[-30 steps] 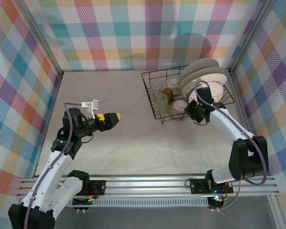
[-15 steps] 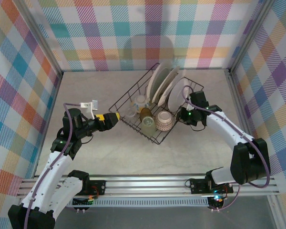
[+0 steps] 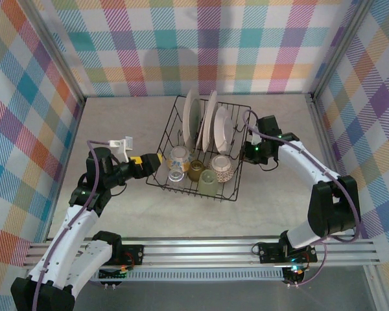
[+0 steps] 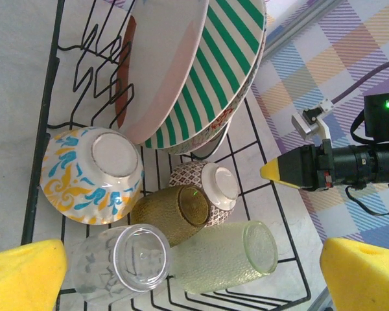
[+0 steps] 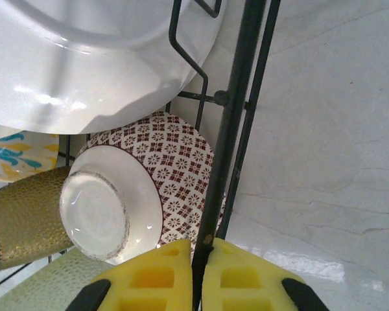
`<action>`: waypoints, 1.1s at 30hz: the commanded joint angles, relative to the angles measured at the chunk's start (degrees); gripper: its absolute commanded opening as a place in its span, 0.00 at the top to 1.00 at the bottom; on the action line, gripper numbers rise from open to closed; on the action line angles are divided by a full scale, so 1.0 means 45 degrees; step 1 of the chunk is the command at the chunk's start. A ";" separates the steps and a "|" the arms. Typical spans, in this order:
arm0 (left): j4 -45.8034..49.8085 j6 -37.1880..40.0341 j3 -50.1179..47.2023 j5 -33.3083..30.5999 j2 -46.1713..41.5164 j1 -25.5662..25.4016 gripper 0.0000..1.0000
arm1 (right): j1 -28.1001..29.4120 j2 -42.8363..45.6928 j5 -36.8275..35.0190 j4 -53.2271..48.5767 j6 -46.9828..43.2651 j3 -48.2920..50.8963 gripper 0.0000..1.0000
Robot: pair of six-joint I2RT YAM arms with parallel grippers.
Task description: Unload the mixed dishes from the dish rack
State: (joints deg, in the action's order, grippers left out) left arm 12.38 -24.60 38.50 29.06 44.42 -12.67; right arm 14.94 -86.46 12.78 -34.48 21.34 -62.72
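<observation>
The dish rack [image 3: 163, 139], a black wire basket, stands mid-table. Upright in it are a green-striped plate [image 4: 214, 71] and pale plates [image 3: 207, 126]. In front of them lie a blue-and-yellow bowl [image 4: 91, 168], a red-brown patterned bowl [image 5: 149, 188], a clear cup [image 4: 126, 262], an amber cup [image 4: 172, 214] and a pale-green cup [image 4: 227, 256]. My right gripper [image 5: 204, 259] is shut on the rack's right rim wire [image 5: 236, 97]. At the rack's left side my left gripper [image 3: 154, 162] is wide open and empty, its yellow fingertips [image 4: 19, 275] apart over the cups.
Plaid walls enclose the table on three sides, with metal posts at the back corners. Bare tabletop [image 3: 117, 123] lies left of the rack and in front of it. The arm bases sit on a rail [image 3: 201, 249] at the near edge.
My right gripper has dragged the rack from the back right corner leftward to the table's middle, turning it; its left side now lies below my open left gripper. The left arm has stayed put.
</observation>
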 commanded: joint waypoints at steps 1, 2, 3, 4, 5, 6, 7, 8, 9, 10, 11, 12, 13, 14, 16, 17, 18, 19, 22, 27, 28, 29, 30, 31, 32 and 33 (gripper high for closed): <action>0.0101 0.0184 0.0389 -0.0072 0.0028 -0.0291 0.00 | -0.0417 -0.0221 -0.0583 0.0052 -0.1137 -0.0545 1.00; 0.0100 0.0175 0.0389 -0.0100 0.0035 -0.0310 0.00 | -0.0545 -0.0198 -0.0648 -0.0027 -0.1226 -0.0628 1.00; 0.0100 0.0174 0.0380 -0.0090 0.0079 -0.0310 0.00 | -0.0718 -0.0156 -0.0558 -0.0033 -0.1267 -0.0657 1.00; 0.0100 0.0174 0.0389 -0.0090 0.0097 -0.0310 0.00 | -0.0894 -0.0129 -0.0431 -0.0034 -0.1321 -0.0655 1.00; 0.0085 0.0174 0.0390 -0.0089 0.0127 -0.0325 0.00 | -0.1067 -0.0098 -0.0365 -0.0079 -0.1360 -0.0690 1.00; 0.0081 0.0159 0.0390 -0.0090 0.0140 -0.0329 0.00 | -0.1244 -0.0068 -0.0321 -0.0136 -0.1470 -0.0711 1.00; 0.0071 0.0154 0.0390 -0.0090 0.0164 -0.0330 0.00 | -0.1399 -0.0047 -0.0286 -0.0178 -0.1569 -0.0746 1.00; 0.0061 0.0142 0.0390 -0.0090 0.0185 -0.0330 0.00 | -0.1578 -0.0008 -0.0235 -0.0220 -0.1644 -0.0770 1.00; 0.0061 0.0145 0.0388 -0.0090 0.0204 -0.0330 0.00 | -0.1751 0.0031 -0.0170 -0.0228 -0.1709 -0.0772 1.00; 0.0061 0.0135 0.0389 -0.0090 0.0224 -0.0330 0.00 | -0.1914 0.0068 -0.0144 -0.0274 -0.1755 -0.0803 1.00; 0.0075 0.0149 0.0404 -0.0109 0.0224 -0.0344 0.00 | -0.2072 0.0105 -0.0144 -0.0301 -0.1774 -0.0827 1.00; 0.0095 0.0135 0.0407 -0.0120 0.0229 -0.0349 0.00 | -0.2239 0.0157 -0.0128 -0.0292 -0.1788 -0.0834 1.00; 0.0115 0.0135 0.0409 -0.0138 0.0241 -0.0364 0.00 | -0.2409 0.0212 -0.0096 -0.0256 -0.1749 -0.0828 1.00; 0.0156 0.0135 0.0409 -0.0185 0.0227 -0.0369 0.00 | -0.2552 0.0228 0.0012 -0.0183 -0.1697 -0.0812 1.00; 0.0282 0.0166 0.0438 -0.0293 0.0238 -0.0426 0.00 | -0.2696 0.0228 0.0129 -0.0136 -0.1638 -0.0845 1.00; 0.0354 0.0188 0.0467 -0.0339 0.0242 -0.0464 0.00 | -0.2697 0.0195 0.0112 -0.0130 -0.1640 -0.0865 1.00; 0.0395 0.0228 0.0487 -0.0388 0.0240 -0.0513 0.00 | -0.2704 0.0178 0.0045 -0.0121 -0.1643 -0.0886 1.00; 0.0463 0.0249 0.0497 -0.0445 0.0235 -0.0561 0.00 | -0.2743 0.0184 -0.0042 -0.0112 -0.1613 -0.0868 1.00; 0.0626 0.0353 0.0565 -0.0739 0.0208 -0.0790 0.00 | -0.2787 0.0218 0.0162 0.0090 -0.1432 -0.0789 1.00; 0.1054 0.0452 0.0773 -0.1360 0.0263 -0.1481 0.00 | -0.2780 0.0714 0.0461 0.0545 -0.1141 -0.0600 0.91; 0.1160 0.0447 0.0872 -0.1479 0.0330 -0.1619 0.00 | -0.2784 0.0824 0.0480 0.0624 -0.1095 -0.0584 0.90; 0.1254 0.0471 0.1012 -0.1561 0.0412 -0.1747 0.00 | -0.2784 0.0903 0.0537 0.0674 -0.1060 -0.0569 0.87; 0.1334 0.0486 0.1144 -0.1609 0.0517 -0.1859 0.00 | -0.2773 0.0931 0.0626 0.0708 -0.1037 -0.0570 0.86; 0.1386 0.0486 0.1262 -0.1614 0.0607 -0.1924 0.00 | -0.2782 0.0870 0.0702 0.0710 -0.1015 -0.0612 0.86; 0.1408 0.0489 0.1352 -0.1625 0.0695 -0.1979 0.00 | -0.2780 0.0765 0.0787 0.0680 -0.1019 -0.0678 0.86; 0.1409 0.0489 0.1454 -0.1632 0.0784 -0.2026 0.00 | -0.2783 0.0638 0.0929 0.0689 -0.1023 -0.0725 0.86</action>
State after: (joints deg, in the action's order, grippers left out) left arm 17.72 -23.18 42.33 22.81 47.44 -20.99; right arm 3.01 -85.86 14.39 -35.44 15.84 -63.86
